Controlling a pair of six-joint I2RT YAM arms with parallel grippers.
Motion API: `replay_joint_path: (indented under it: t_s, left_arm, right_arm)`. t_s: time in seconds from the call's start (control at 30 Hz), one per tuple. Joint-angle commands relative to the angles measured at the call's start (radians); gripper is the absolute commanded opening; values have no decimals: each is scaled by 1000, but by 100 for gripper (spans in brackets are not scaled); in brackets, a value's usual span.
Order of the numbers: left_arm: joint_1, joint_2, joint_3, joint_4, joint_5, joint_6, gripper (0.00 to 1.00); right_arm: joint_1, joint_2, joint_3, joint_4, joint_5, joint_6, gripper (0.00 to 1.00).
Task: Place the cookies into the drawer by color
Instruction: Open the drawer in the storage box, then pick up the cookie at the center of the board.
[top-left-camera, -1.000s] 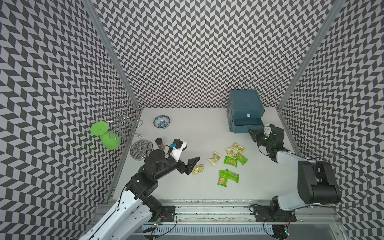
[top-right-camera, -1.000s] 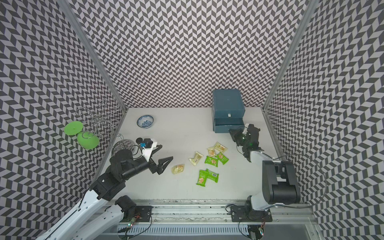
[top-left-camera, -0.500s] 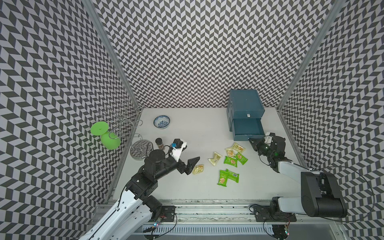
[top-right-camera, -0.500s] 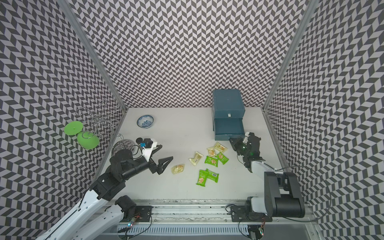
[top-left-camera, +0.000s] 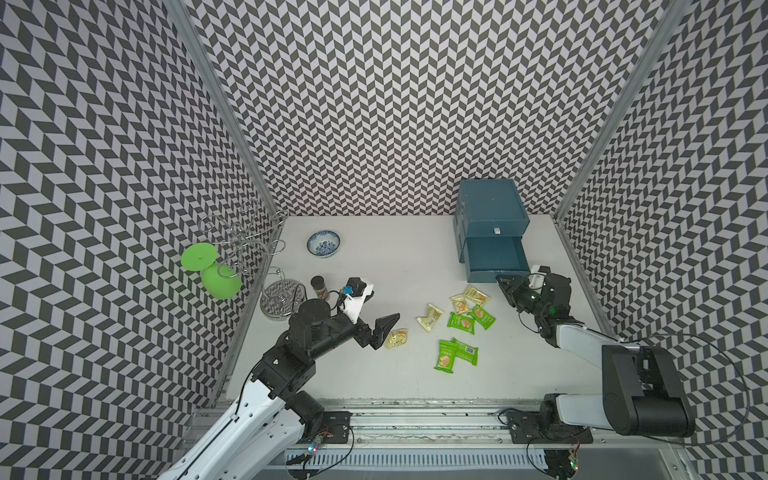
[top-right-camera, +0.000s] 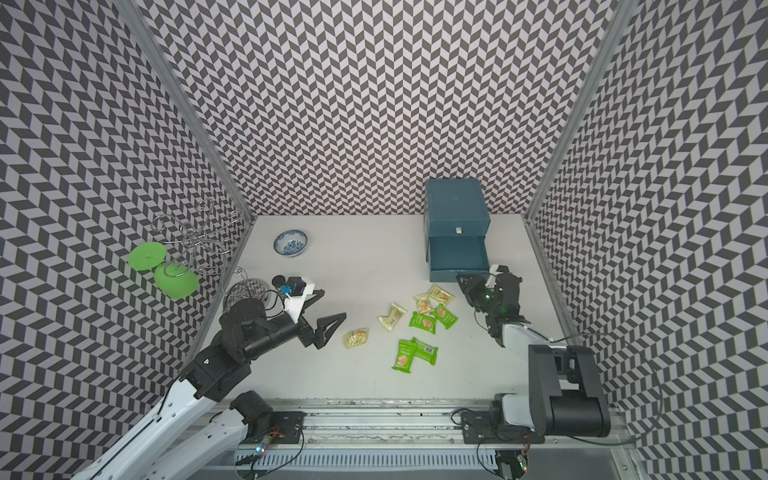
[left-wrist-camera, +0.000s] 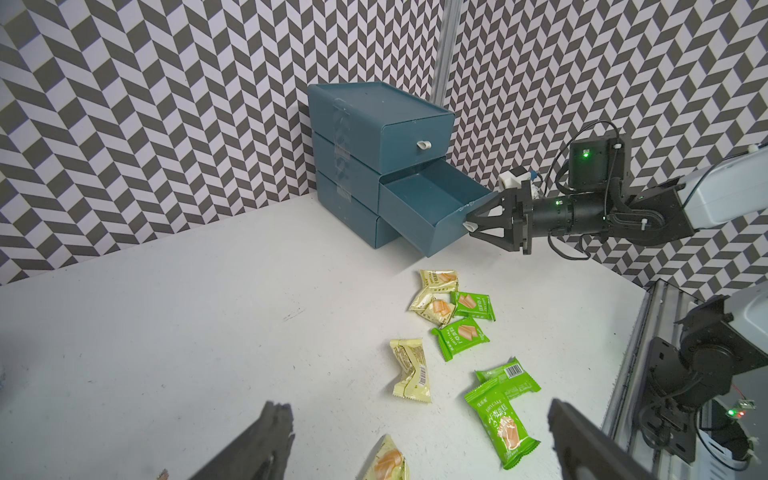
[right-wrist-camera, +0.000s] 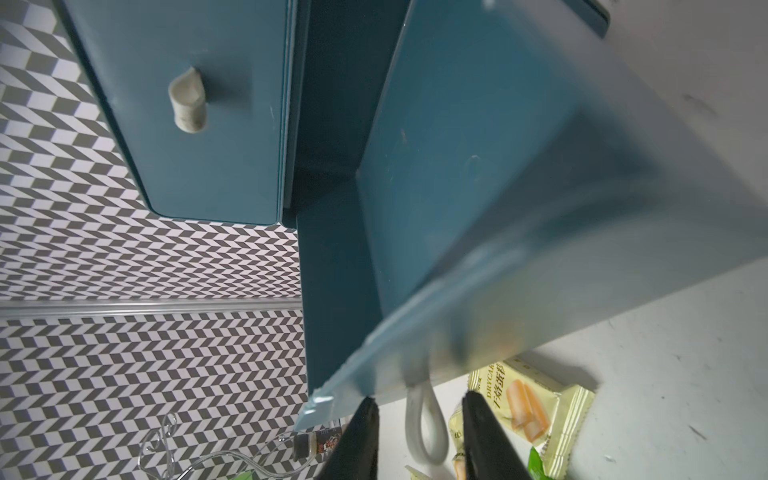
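The right gripper (right-wrist-camera: 419, 399), fingers parted around the open drawer's (top-left-camera: 492, 253) loop handle (right-wrist-camera: 424, 419), seems to be letting go, while the left gripper (left-wrist-camera: 417, 407), fingers spread, waits still, high above the table.

Open drawer (top-left-camera: 492, 254) clear from above; right fingers (top-left-camera: 505, 281) at its front; cookies (top-left-camera: 461, 322) scattered just beside.

- The middle drawer (top-left-camera: 493, 257) of the blue cabinet (top-left-camera: 490, 208) has slid from partly open to a little farther out over the worktop (top-left-camera: 374, 266) (its front now sits near the yellow cookies (top-left-camera: 475, 296)).
- The right pincer (top-left-camera: 503, 282) has drawn back toward its base along with the drawer front.
- Its jaws, earlier clamped on the white loop handle (right-wrist-camera: 424, 419), now stand slightly apart on either side of it.
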Motion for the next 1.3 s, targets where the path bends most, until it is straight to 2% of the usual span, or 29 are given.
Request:
replay_joint_path:
  t_s: [0.0,0.27,0.47,0.53,0.67,0.8,0.9,1.0,1.27]
  left_arm:
    - [7,-1,-2,23,4,12,100]
    - [7,-4,-2,21,4,12,99]
    - [7,-9,-3,21,7,11,100]
    - [7,-13,-2,22,6,11,100]
    - [7,-15,-2,23,4,11,99]
    - [7,-24,-1,21,-12,7,99]
    - [7,-30,-2,17,-31,6,100]
    - [7,-41,-2,15,-45,2,100]
    - [8,-57,-5,13,-63,0,100]
  right_arm:
    - [-2,-46,2,18,4,-20,41]
    - [-1,-219,-11,-97,9,-57,57]
    - [11,-420,15,-238,6,-151,57]
    - [52,-474,55,-340,45,-230,57]
    - [250,-524,133,-504,208,-374,57]
    - [446,-469,188,-596,314,-381,57]
    - [620,-367,250,-689,560,-304,57]
    - [755,-240,304,-736,694,-207,59]
    - [895,26,401,-743,798,-16,62]
